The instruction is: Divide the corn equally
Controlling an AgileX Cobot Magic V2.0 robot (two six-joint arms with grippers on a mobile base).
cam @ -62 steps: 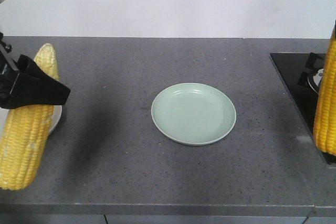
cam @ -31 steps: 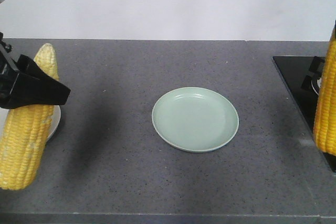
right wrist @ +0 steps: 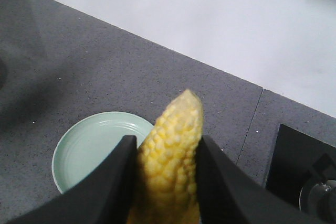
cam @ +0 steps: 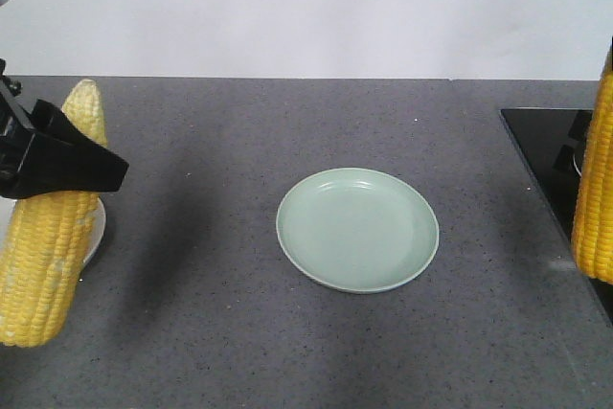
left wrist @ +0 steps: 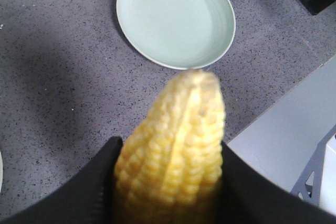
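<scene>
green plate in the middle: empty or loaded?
Empty. The green plate shows a bare inside in all three views; both corn cobs sit in the pincers.

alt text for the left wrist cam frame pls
The left end effector is shut on a yellow corn cob, its black fingers on either side and the pale tip pointing away from the camera. Beyond the tip, an empty pale green plate sits on the speckled grey countertop.

green plate mid-counter | grey counter | black cooktop right
</scene>
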